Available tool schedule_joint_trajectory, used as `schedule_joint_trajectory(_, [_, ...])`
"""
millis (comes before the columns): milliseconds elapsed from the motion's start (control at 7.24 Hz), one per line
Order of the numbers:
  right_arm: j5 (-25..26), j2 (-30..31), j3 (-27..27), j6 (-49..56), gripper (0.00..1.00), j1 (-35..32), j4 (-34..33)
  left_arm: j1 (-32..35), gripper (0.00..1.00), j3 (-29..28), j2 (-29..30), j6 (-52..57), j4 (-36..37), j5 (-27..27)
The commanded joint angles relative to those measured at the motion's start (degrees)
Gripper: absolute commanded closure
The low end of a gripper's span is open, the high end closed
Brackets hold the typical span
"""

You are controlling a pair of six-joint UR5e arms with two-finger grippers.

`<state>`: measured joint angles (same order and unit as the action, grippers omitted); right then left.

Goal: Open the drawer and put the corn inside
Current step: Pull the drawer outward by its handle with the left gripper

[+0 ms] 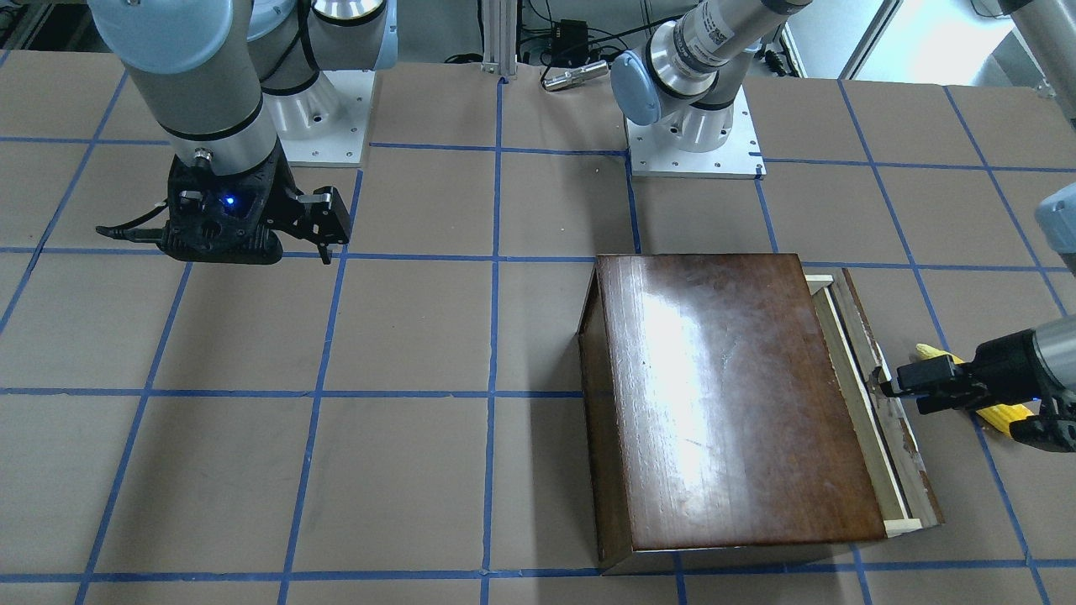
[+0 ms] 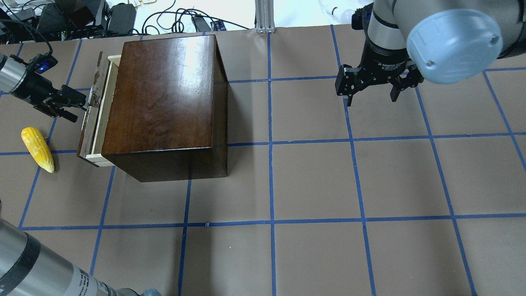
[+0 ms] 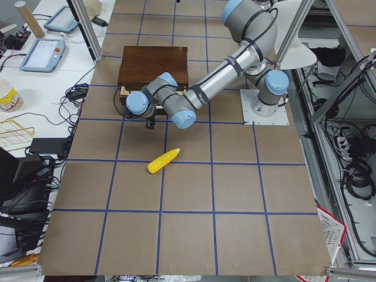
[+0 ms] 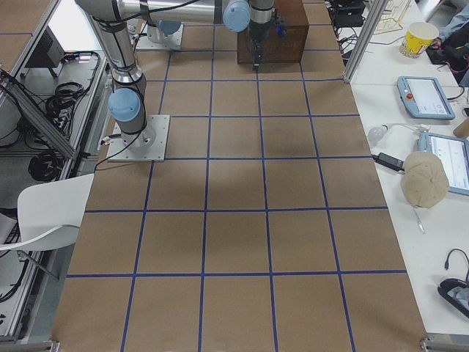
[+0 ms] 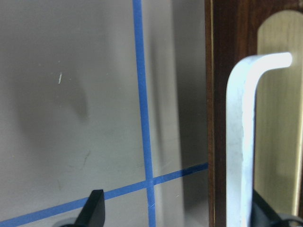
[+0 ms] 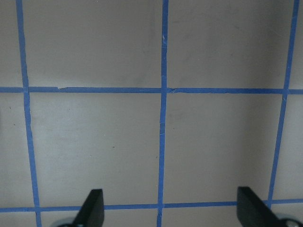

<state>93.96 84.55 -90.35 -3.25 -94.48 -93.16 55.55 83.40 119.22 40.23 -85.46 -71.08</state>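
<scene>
The dark-brown box (image 2: 164, 94) stands on the table's left part. Its drawer (image 2: 98, 115) is out by a narrow strip, which shows the pale tray (image 1: 843, 361) and the worn front panel (image 1: 893, 420). My left gripper (image 2: 81, 103) is at the middle of the front panel. In the left wrist view its jaws stand wide apart, with the whitish handle (image 5: 241, 142) between them, close to the right finger. The yellow corn (image 2: 38, 149) lies on the table beside the drawer front, partly behind the gripper in the front-facing view (image 1: 1004, 413). My right gripper (image 2: 370, 98) hangs open and empty, far from the box.
The table is brown board with a grid of blue tape lines (image 2: 271, 144). The arm bases (image 1: 693, 143) are bolted on at the robot's side. Cables and boxes (image 2: 82, 16) lie beyond the far edge, behind the box.
</scene>
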Motion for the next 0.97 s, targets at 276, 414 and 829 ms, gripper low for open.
schedule_joint_trajectory(276, [0.0,0.0,0.0,0.0,0.00,0.0,0.0,-0.5,0.00,-1.3,0.1,2.0,0.0,-2.9])
schedule_joint_trajectory(414, [0.0,0.0,0.0,0.0,0.00,0.0,0.0,-0.6,0.00,-1.6,0.1,2.3,0.0,-3.0])
schedule_joint_trajectory(829, [0.0,0.0,0.0,0.0,0.00,0.0,0.0,-2.0,0.00,-2.0,1.0,4.9,0.5,-3.1])
